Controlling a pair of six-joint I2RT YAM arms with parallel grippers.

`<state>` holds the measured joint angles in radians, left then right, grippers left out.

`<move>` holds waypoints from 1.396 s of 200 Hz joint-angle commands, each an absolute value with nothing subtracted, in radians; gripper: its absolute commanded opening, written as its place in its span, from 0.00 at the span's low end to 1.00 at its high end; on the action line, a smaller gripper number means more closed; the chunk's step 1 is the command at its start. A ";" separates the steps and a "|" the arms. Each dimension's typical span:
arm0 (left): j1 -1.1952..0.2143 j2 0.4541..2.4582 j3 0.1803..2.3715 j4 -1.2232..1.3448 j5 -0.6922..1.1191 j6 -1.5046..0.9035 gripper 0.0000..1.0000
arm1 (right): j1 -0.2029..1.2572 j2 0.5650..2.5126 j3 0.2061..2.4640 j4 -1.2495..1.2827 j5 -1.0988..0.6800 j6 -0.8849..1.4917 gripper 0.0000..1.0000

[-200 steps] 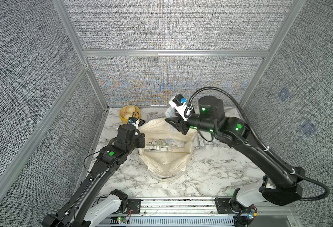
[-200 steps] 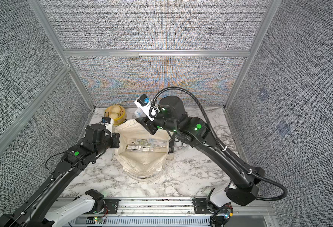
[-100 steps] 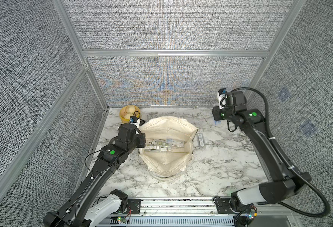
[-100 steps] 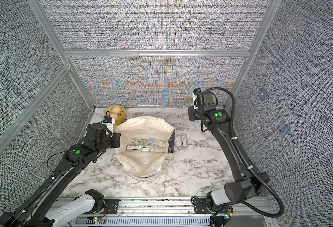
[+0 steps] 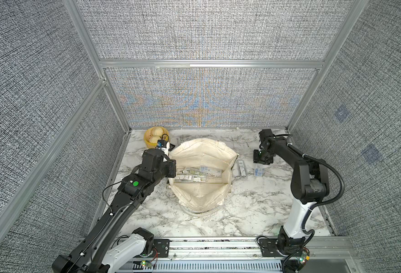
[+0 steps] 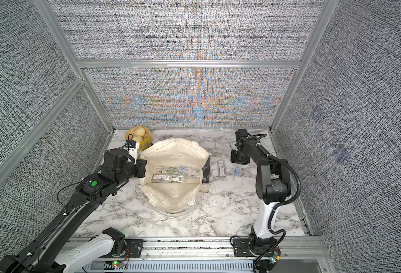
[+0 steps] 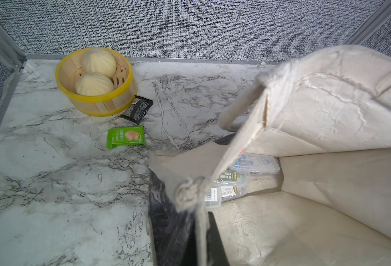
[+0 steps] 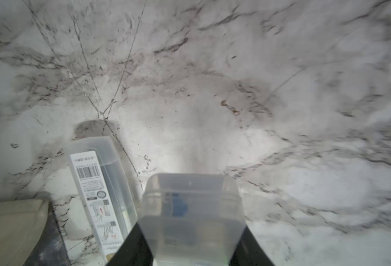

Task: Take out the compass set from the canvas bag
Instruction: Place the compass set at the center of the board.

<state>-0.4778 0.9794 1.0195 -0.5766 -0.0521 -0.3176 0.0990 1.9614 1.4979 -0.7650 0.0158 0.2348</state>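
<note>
1. The left gripper (image 7: 200,232) is pinched fully together on the rim of the canvas bag (image 5: 202,196), on the side nearest the yellow basket (image 5: 155,138). It holds that edge up.
2. The bag stands open in the middle of the marble table (image 5: 254,201), with its cream lining showing in both top views. Several other cases (image 5: 194,173) lie across its bottom.
3. The right gripper (image 8: 191,226) is partly open. Its two black fingers (image 8: 132,241) are clamped on the sides of the compass set (image 8: 190,202), a clear plastic case with something blue inside.
4. The compass set is outside the bag, on the right arm's side of it and low over the marble. I cannot tell whether it touches the table.
5. A labelled case (image 5: 241,167) lies flat on the table just beside the bag, between the bag and the held set.
6. The basket holds two buns (image 7: 99,61). A black packet (image 7: 137,110) touches the basket, and a green packet (image 7: 125,137) lies near it.
</note>
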 commanded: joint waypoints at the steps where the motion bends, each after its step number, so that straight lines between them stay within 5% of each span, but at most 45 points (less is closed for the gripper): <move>1: -0.478 0.979 1.018 -0.539 -0.028 -0.305 0.00 | 0.100 2.008 1.525 -0.762 -0.035 0.226 0.29; 166: -0.477 0.992 1.015 -0.529 -0.006 -0.301 0.00 | 0.138 2.150 1.622 -0.813 -0.024 0.167 0.50; 279: -0.476 0.991 1.014 -0.531 0.002 -0.301 0.00 | 0.149 2.077 1.559 -0.812 0.009 0.146 0.45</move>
<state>-0.4763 0.9943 1.0168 -0.5617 -0.0055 -0.3111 0.1448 2.0964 1.5665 -0.8017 -0.0002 0.1562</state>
